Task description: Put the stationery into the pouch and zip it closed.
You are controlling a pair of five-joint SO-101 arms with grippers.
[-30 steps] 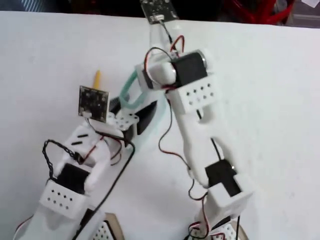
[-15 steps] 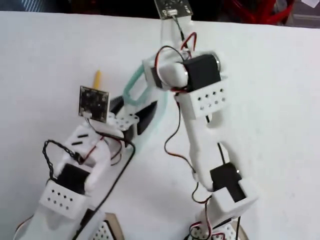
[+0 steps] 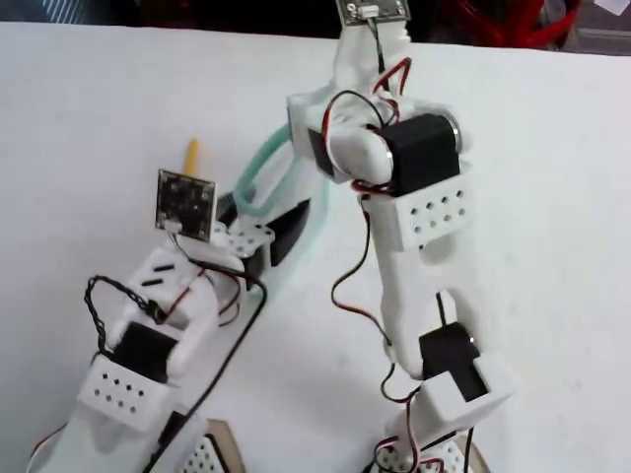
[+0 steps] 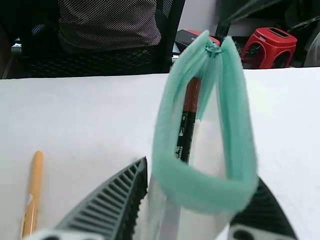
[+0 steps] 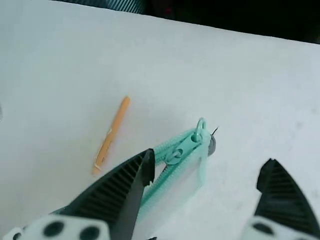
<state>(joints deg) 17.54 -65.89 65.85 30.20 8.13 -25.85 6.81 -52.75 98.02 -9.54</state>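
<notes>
One marker (image 4: 187, 120) already stands inside the pouch (image 4: 205, 187), whose green zip mouth bows open; the left gripper (image 4: 199, 175) has its jaws spread open around the pouch's near end. One orange pen (image 3: 191, 153) is not yet in. It lies flat on the table (image 3: 89, 89), just beside the pouch on its left, long axis pointing toward the far edge, roughly parallel to the pouch. The right gripper (image 5: 209, 161) hangs over the pouch's far end near the zip pull (image 5: 201, 124), jaws spread wide and empty. The pen is nearer the left arm, but that arm is occupied, so the free right gripper would likely have to cross over the pouch and close across the barrel.
</notes>
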